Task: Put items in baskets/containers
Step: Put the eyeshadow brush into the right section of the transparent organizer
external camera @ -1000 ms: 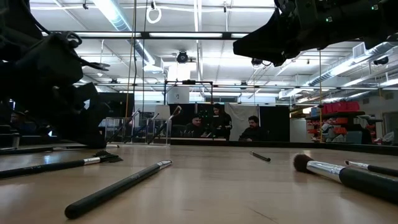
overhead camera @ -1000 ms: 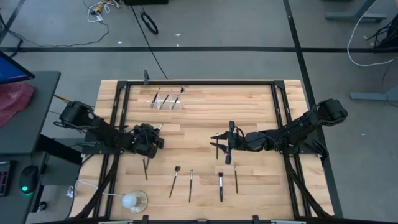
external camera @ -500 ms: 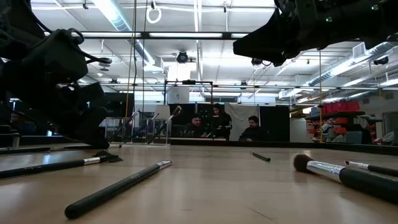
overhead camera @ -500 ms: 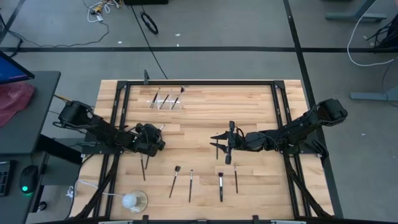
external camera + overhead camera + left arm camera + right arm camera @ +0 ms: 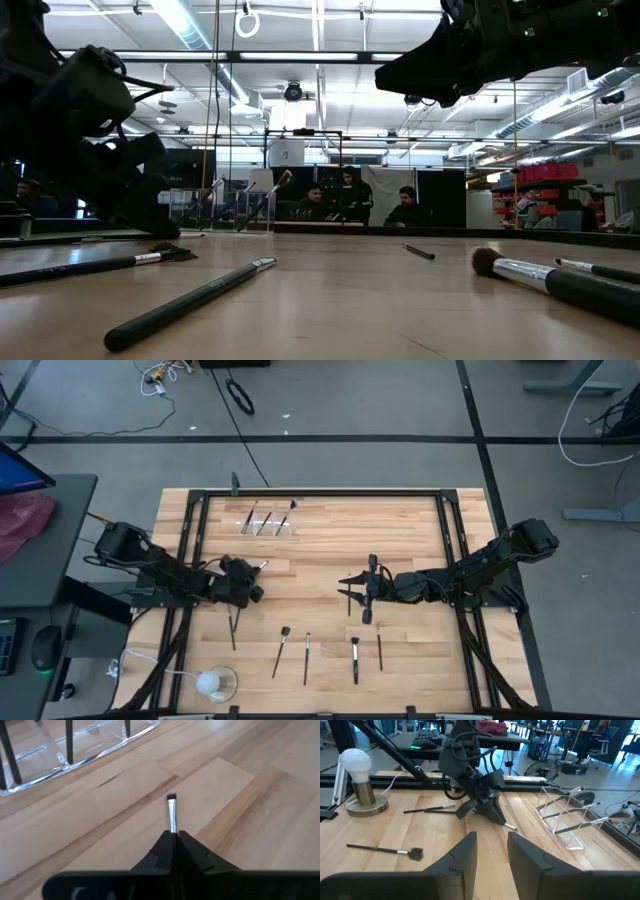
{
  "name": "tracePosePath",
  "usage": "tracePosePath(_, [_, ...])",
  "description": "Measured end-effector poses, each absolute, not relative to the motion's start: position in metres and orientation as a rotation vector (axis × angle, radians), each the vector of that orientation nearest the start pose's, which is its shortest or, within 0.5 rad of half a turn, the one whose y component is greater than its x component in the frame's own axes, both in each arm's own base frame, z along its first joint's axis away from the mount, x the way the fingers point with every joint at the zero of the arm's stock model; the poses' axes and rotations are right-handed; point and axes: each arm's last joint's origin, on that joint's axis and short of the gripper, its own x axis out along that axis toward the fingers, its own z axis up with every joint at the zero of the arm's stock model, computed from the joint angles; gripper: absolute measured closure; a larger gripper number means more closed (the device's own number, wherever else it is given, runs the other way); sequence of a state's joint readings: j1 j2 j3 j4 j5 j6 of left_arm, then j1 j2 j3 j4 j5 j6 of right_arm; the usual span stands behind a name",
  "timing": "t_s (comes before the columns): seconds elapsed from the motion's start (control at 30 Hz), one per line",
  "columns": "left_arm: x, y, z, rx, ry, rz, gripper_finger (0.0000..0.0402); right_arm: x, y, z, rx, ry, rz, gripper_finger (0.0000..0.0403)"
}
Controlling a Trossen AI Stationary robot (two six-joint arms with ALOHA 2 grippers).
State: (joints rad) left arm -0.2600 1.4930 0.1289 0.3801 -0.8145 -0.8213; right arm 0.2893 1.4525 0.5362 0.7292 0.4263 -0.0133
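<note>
Makeup brush (image 5: 171,810) was clamped between the closed fingers of the left claw (image 5: 248,588), bristle tip sticking out ahead, at about 9 o'clock on the surface (image 5: 330,540). Clear plastic holder (image 5: 268,523) sat at roughly 11 o'clock and already held three or so brushes, leaning in its compartments. Judging by that, task was partly done. Left loose at 6 o'clock: a fluffy-headed brush (image 5: 281,650), a thin one (image 5: 306,657), two more (image 5: 355,660) near the right arm, plus two (image 5: 233,630) just below the left claw. Right claw (image 5: 353,598) hovered near centre, fingers apart, holding nothing. White bulb on a round base (image 5: 212,682) at 7 o'clock is not part of the job.
</note>
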Motion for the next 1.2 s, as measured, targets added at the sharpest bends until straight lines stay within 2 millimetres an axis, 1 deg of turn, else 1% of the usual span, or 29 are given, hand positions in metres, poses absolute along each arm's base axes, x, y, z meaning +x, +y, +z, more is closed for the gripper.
tracePosePath(0.33, [0.169,-0.024,0.074,-0.241,0.513,0.677,0.0389,0.270,0.068,0.190,-0.085,0.177,-0.135,0.0292])
tracePosePath(0.73, [0.182,-0.027,0.092,-0.248,0.324,0.632,0.0388,0.270,0.067,0.189,-0.079,0.194,-0.136,0.0292])
tracePosePath(0.9, [0.193,-0.031,0.110,-0.259,0.189,0.554,0.0388,0.273,0.060,0.180,-0.022,0.257,-0.055,0.0292])
tracePosePath(1.03, [0.212,-0.038,0.128,-0.239,0.130,0.449,0.0389,0.283,0.050,0.167,0.049,0.264,0.006,0.0286])
tracePosePath(1.13, [0.230,-0.045,0.145,-0.225,0.093,0.345,0.0389,0.293,0.043,0.153,0.089,0.237,0.040,0.0268])
tracePosePath(1.2, [0.240,-0.049,0.156,-0.204,0.070,0.278,0.0387,0.298,0.039,0.145,0.083,0.202,0.056,0.0250])
